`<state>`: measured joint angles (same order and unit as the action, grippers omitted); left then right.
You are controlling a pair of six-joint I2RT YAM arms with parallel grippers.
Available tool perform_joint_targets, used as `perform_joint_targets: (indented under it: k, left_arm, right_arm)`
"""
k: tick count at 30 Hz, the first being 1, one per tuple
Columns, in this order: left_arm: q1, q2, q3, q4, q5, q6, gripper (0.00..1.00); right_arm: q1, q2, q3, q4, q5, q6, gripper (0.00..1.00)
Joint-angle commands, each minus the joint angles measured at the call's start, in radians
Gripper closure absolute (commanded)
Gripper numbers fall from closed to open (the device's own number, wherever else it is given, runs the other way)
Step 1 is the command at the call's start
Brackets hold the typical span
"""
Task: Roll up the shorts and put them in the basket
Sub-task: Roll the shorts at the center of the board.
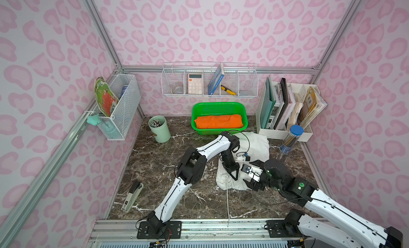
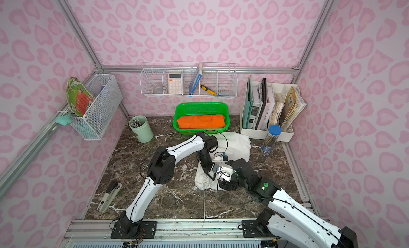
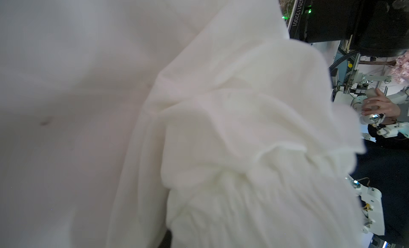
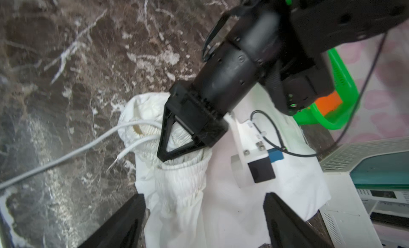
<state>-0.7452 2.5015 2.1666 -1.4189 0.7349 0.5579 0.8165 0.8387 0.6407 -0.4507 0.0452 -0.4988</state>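
Note:
The white shorts [image 1: 256, 145] [image 2: 238, 145] lie bunched on the marble table, right of centre. Their thin drawstring [image 1: 228, 202] trails toward the front edge. My left gripper [image 1: 235, 177] [image 2: 211, 177] points down and is shut on the gathered waistband [image 4: 183, 176], its tips [image 4: 163, 157] pinching the elastic. White fabric [image 3: 221, 125] fills the left wrist view and hides the jaws there. My right gripper [image 1: 249, 172] [image 4: 203, 196] hovers just right of it, over the shorts. It is open, one finger at the cloth's edge, the other over the flat fabric, holding nothing.
A green basket [image 1: 218, 106] holding an orange cloth [image 1: 219, 121] stands behind the shorts. A white file organizer [image 1: 287, 134] and a blue-lidded tube [image 1: 291, 139] stand at back right. A mint pen cup [image 1: 159, 129] and a stapler [image 1: 132, 196] are on the left.

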Motion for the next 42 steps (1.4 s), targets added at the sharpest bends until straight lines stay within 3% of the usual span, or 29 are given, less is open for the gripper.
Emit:
perform_joint_targets:
  k: [1, 9, 14, 18, 23, 28, 42]
  left_arm:
    - [0.009, 0.037, 0.02, -0.051, 0.034, 0.031, 0.87]
    - [0.035, 0.109, 0.076, -0.077, 0.064, 0.032, 0.85]
    - [0.036, 0.12, 0.084, -0.083, 0.073, 0.03, 0.84]
    - [0.036, 0.123, 0.085, -0.082, 0.07, 0.03, 0.83]
    - [0.038, 0.125, 0.087, -0.083, 0.077, 0.028, 0.78]
    - [0.038, 0.129, 0.088, -0.082, 0.078, 0.025, 0.74]
    - [0.053, 0.142, 0.09, -0.086, 0.087, 0.025, 0.72]
  right_arm:
    - [0.012, 0.009, -0.041, -0.037, 0.038, -0.167, 0.08]
    - [0.127, 0.001, -0.134, 0.097, 0.042, -0.265, 0.01]
    - [0.176, 0.045, -0.214, 0.219, 0.132, -0.314, 0.01]
    - [0.155, 0.043, -0.278, 0.328, 0.136, -0.352, 0.01]
    - [0.055, 0.086, -0.3, 0.376, 0.07, -0.374, 0.01]
    - [-0.024, 0.16, -0.276, 0.37, -0.013, -0.414, 0.07]
    - [-0.002, 0.229, -0.294, 0.376, -0.062, -0.384, 0.02]
